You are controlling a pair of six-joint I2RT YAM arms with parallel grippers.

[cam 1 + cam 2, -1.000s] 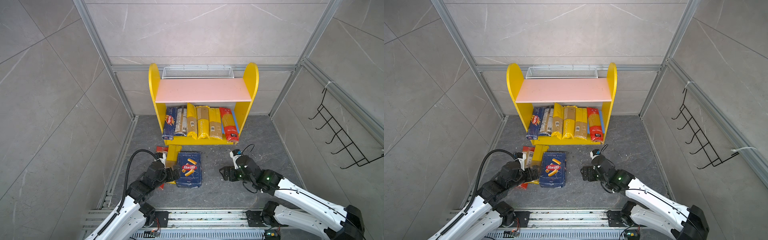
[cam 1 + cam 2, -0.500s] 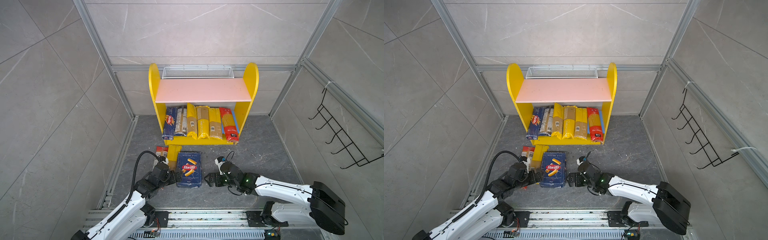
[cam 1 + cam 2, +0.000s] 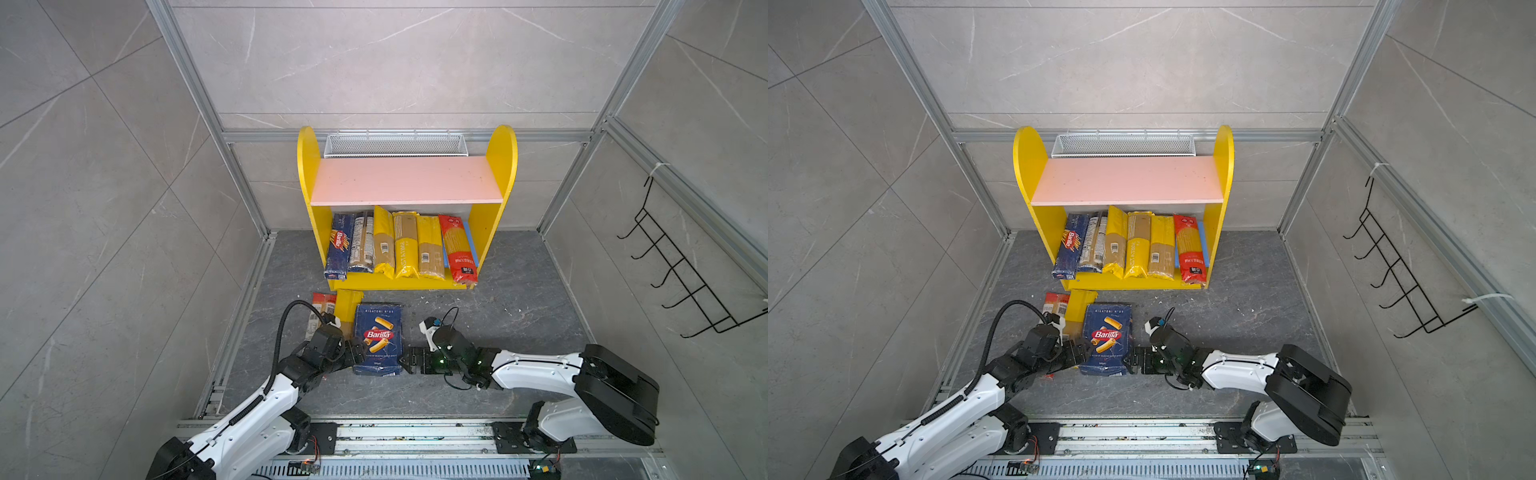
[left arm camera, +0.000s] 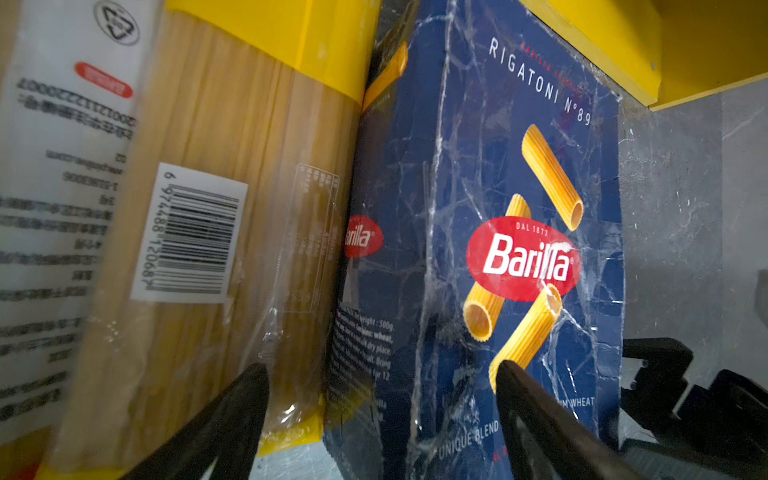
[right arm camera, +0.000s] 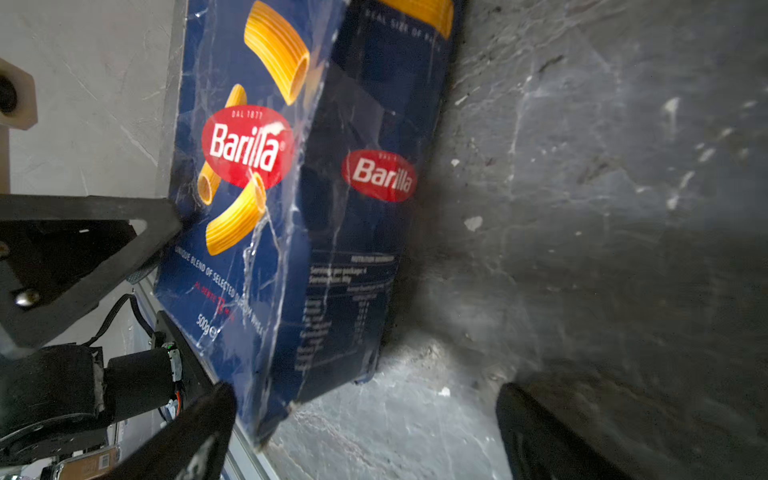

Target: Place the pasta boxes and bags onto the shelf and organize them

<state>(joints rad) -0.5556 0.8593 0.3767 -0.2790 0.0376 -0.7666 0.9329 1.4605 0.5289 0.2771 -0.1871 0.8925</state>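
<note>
- Over the last second the right gripper [image 3: 405, 361] has swung in from well out to the side. It now sits at the near right corner of the rigatoni pack [image 3: 378, 338]. The left gripper [image 3: 358, 352] has edged up to the pack's opposite long edge.
- Left gripper: its jaws stand apart. In the left wrist view one finger [image 4: 232, 415] lies over the yellow-ended spaghetti bag [image 4: 208, 187] and the other over the pack's printed face. The pack's side wall stands between them and is not yet pinched.
- Right gripper: its jaws are spread wide, one finger [image 5: 195, 432] by the pack's corner and the other over bare floor [image 5: 623, 208]. It holds nothing.
- The pack lies flat between the two grippers, its length running away from them toward the shelf [image 3: 500, 216]. It looks too broad for one gripper to span, which probably explains the approach from both sides.
- Just past the left gripper, the yellow-ended bag touches the pack. A red-ended bag [image 3: 320, 309] lies just beyond that.
- Farther ahead of both grippers, six packs [image 3: 403, 249] stand side by side on the shelf's lower board. The pink upper board [image 3: 405, 180] carries nothing, so it is likely where the wide pack belongs.
</note>
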